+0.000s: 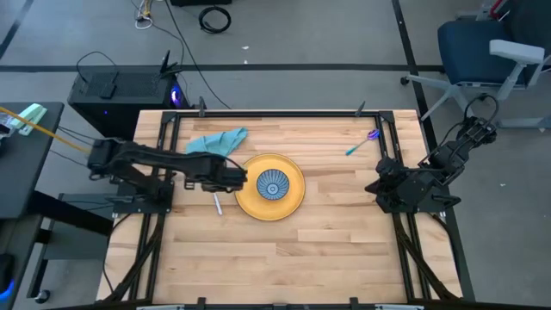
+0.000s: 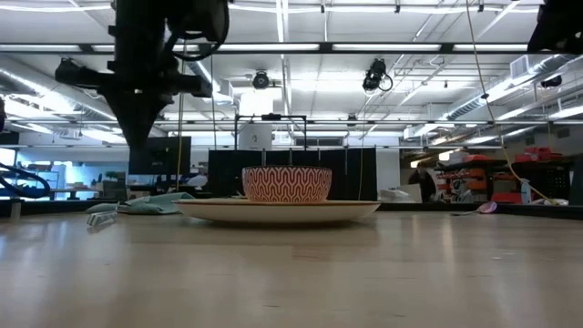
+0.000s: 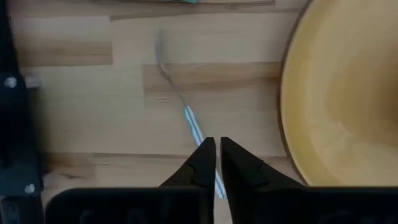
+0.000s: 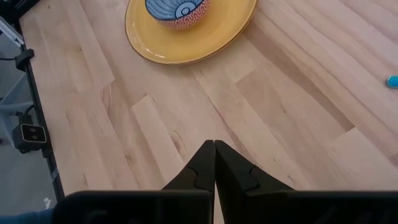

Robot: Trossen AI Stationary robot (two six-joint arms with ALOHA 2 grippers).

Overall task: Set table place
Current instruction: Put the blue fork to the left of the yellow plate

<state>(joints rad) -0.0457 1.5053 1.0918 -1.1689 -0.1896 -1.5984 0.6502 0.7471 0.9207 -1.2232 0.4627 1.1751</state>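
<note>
table [image 1: 284,258]: you are seeing its plank top filling the black frame, carrying yellow plate [image 1: 270,187] with bowl [image 1: 274,183] | left gripper [image 3: 217,152] hovering over utensil [image 3: 186,115], fingers nearly together, holding nothing | right gripper [image 4: 214,152] pressed together at right edge | room: ceiling lights glowing

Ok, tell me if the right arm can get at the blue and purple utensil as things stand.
Probably yes. The utensil lies alone on bare table near the right side, nothing around it, and the right gripper waits just beside that edge, shut, so it must open first.
</note>
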